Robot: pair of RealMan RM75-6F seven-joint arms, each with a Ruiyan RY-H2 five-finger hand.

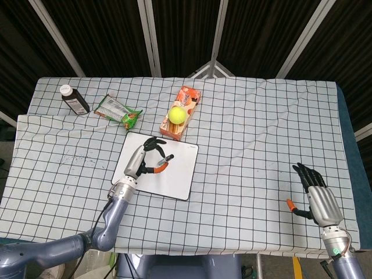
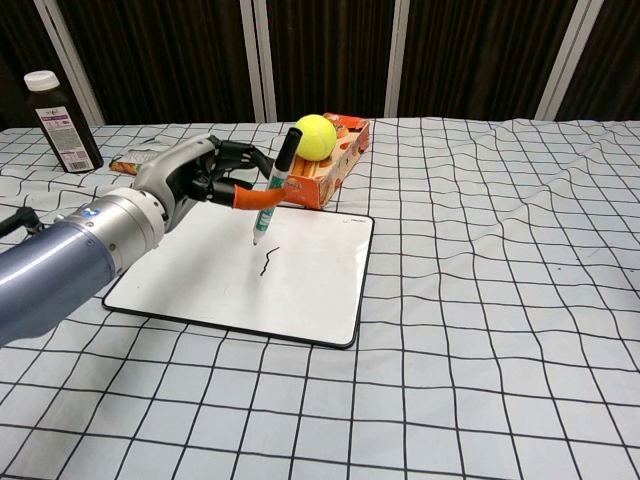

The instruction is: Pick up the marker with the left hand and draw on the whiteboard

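Observation:
The whiteboard (image 2: 205,285) (image 1: 174,177) lies flat on the checked cloth, left of centre. A short dark stroke (image 2: 266,259) shows on it. My left hand (image 2: 200,175) (image 1: 144,157) holds the marker (image 2: 274,190) (image 1: 163,161) nearly upright over the board, tip down just above the stroke's upper end. In the chest view the tip looks slightly off the surface. My right hand (image 1: 317,197) is held above the table's near right, fingers spread, holding nothing.
An orange box (image 1: 182,110) (image 2: 330,165) with a yellow tennis ball (image 1: 176,114) (image 2: 314,136) on it stands just behind the board. A green snack packet (image 1: 118,110) and a dark bottle (image 1: 74,99) (image 2: 60,107) lie at the far left.

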